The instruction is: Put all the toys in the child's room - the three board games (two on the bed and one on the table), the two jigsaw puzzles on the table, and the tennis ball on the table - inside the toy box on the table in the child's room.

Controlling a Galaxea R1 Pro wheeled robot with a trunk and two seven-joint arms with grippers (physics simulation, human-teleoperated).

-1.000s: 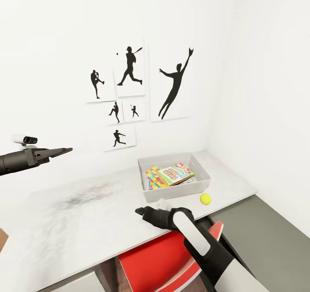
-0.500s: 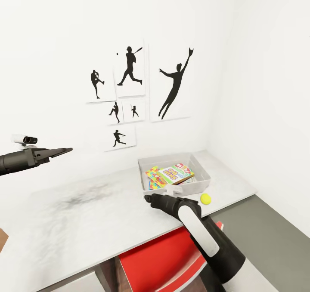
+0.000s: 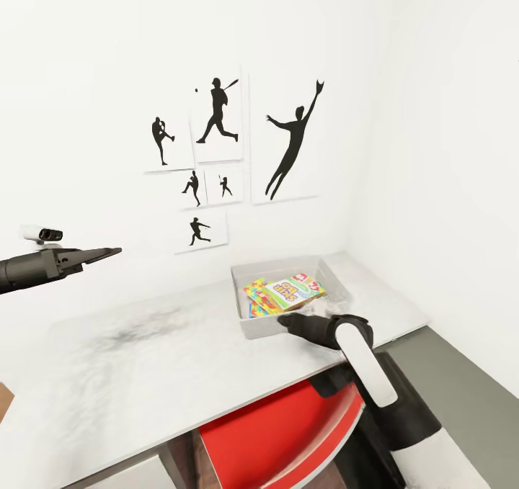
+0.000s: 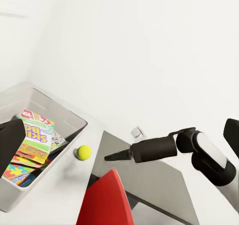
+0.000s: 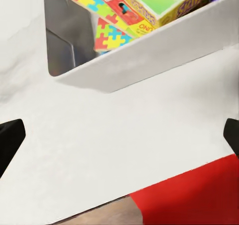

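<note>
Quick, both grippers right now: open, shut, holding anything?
Left gripper: fingers look spread apart, open, holding nothing, raised above the table.
Right gripper: fingertips spread wide in its wrist view, open, empty, near the toy box.

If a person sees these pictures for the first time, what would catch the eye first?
Probably the black baseball player pictures on the white wall above the table. Next, the grey toy box at the table's far right end, with bright game boxes and puzzles stacked inside, and the right gripper at its front wall. The yellow tennis ball lies on the table beside the box, and a red chair stands below.
</note>
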